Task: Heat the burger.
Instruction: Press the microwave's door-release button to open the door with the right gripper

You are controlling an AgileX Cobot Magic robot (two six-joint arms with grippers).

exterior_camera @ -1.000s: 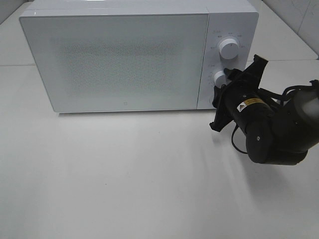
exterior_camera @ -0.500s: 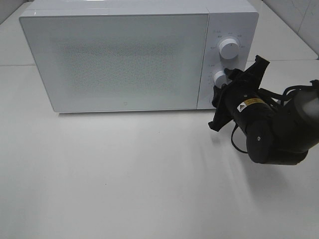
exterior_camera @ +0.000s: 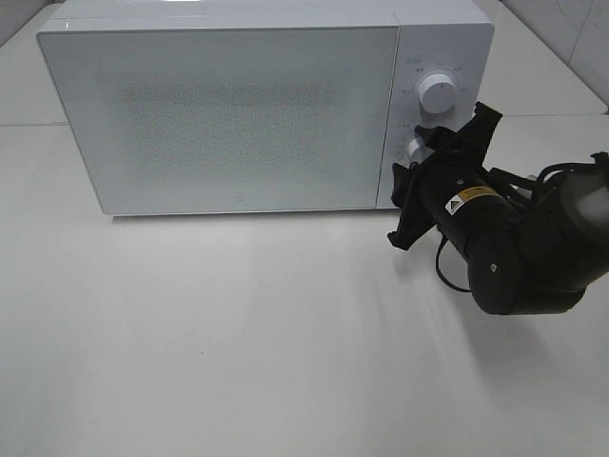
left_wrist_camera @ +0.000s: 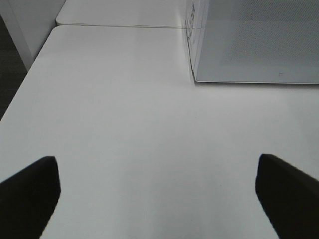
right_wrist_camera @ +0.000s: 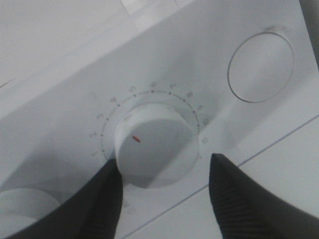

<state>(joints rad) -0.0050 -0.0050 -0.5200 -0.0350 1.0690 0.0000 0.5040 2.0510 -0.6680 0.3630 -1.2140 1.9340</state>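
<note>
Right claw (right_wrist_camera: 163,172): spread around the lower knob (right_wrist_camera: 152,144) on the microwave (exterior_camera: 228,14) panel, right of centre in the high view. One finger sits at the knob's edge and the other stands clear.

Left claw (left_wrist_camera: 159,184): wide, holding nothing, over the surface (left_wrist_camera: 124,114).

The burger is not visible. The door (exterior_camera: 228,114) is shut and its window shows nothing, so I judge it to be inside.

Risks:
- Closing off-centre may let the smooth knob slip between my fingers without turning.
- Over-rotating would set too long a heat.
- Pressing forward could shove the microwave back.
</note>
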